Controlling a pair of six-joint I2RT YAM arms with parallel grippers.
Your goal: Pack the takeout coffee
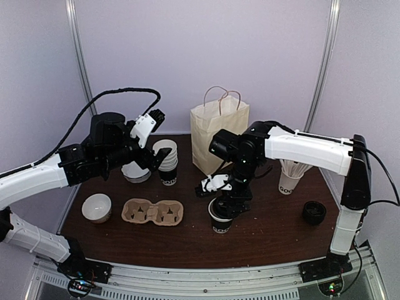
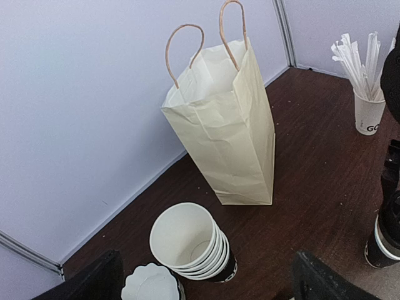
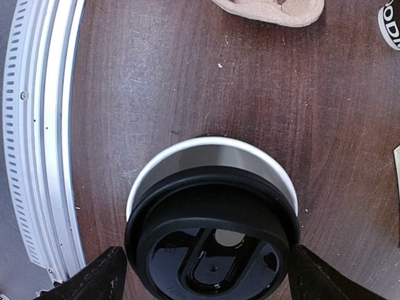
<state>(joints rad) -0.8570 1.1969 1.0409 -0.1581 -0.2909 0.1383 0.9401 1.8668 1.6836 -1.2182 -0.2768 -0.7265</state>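
The takeout coffee (image 1: 220,222) stands at the front middle of the table, a black cup with white lettering. Its black lid (image 3: 212,250) sits shifted to the right, so the white rim (image 3: 212,149) shows on the left side. My right gripper (image 1: 225,201) hangs straight over it. In the right wrist view the right gripper (image 3: 206,275) is open, one finger at each side of the lid's edge. The tan paper bag (image 1: 215,134) stands upright behind it. My left gripper (image 2: 206,281) is open and empty, high above the stack of unlidded cups (image 2: 190,240).
A cardboard cup carrier (image 1: 152,212) and a white bowl (image 1: 97,207) lie front left. The cup stack (image 1: 167,164) and a scalloped white dish (image 1: 135,172) sit behind them. A white cup of sticks (image 1: 290,175) and spare black lids (image 1: 314,212) stand to the right.
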